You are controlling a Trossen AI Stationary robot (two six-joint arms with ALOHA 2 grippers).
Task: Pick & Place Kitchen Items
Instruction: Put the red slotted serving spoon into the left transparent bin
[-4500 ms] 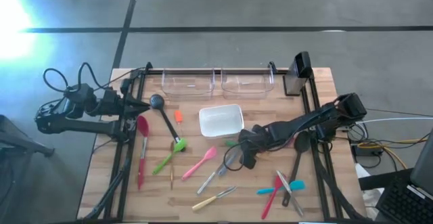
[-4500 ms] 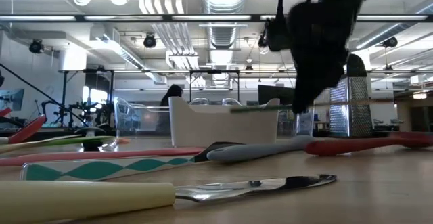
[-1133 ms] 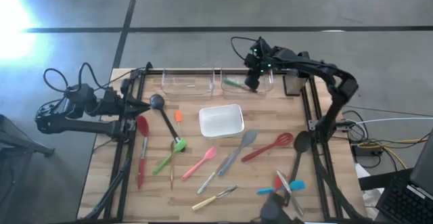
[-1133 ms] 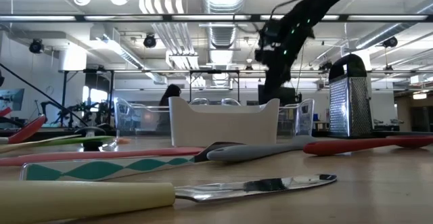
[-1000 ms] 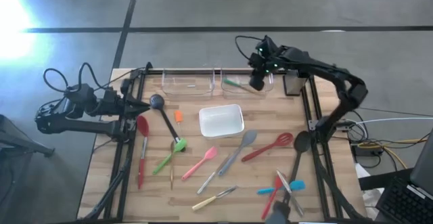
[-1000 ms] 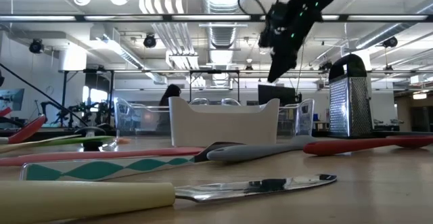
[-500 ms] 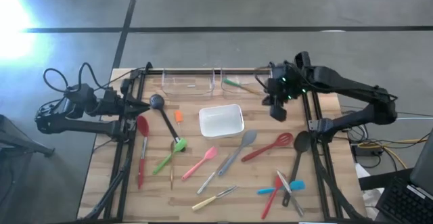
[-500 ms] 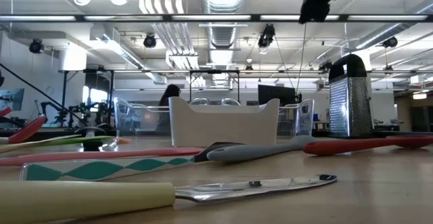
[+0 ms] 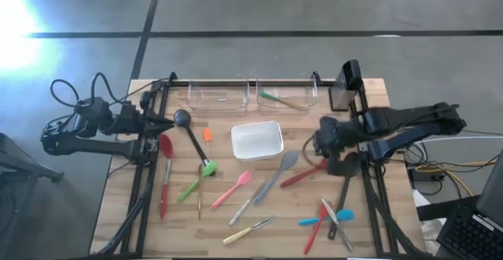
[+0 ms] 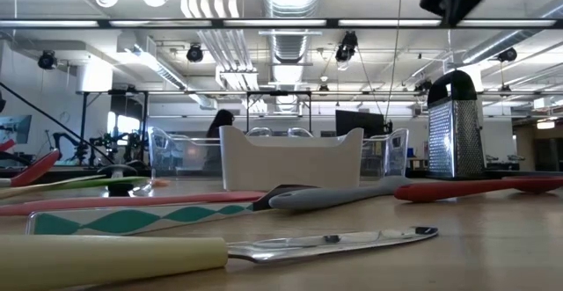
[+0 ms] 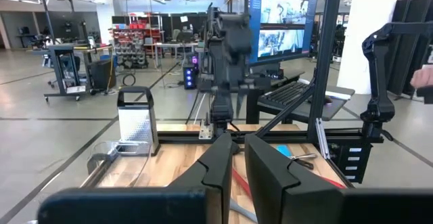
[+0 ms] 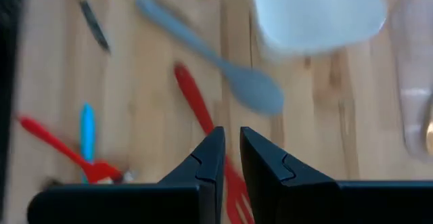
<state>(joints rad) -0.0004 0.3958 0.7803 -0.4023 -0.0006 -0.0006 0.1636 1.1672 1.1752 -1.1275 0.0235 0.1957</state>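
My right gripper (image 9: pixel 328 155) hangs shut and empty above the table's right middle, over the red slotted spatula (image 9: pixel 310 173). Its wrist view looks down on that spatula's handle (image 12: pixel 195 102) and a grey spoon (image 12: pixel 226 78) lying flat. My left gripper (image 9: pixel 163 123) waits slightly open at the table's left edge, beside the black ladle (image 9: pixel 190 134). A green-handled utensil (image 9: pixel 277 98) lies in the right clear bin (image 9: pixel 302 97). Red, green, pink and blue utensils and a cream-handled knife (image 9: pixel 250 230) lie flat on the wood.
A white rectangular dish (image 9: pixel 256 139) stands mid-table. A second clear bin (image 9: pixel 216 97) sits at the far edge, left of the first. A metal grater (image 9: pixel 346 83) stands at the far right corner. Black frame rails run along both sides.
My right gripper has drawn away from the far right bin, swung toward the table's right and near edges, and now hangs over the red slotted spatula. The green-handled utensil stays lying in the bin.
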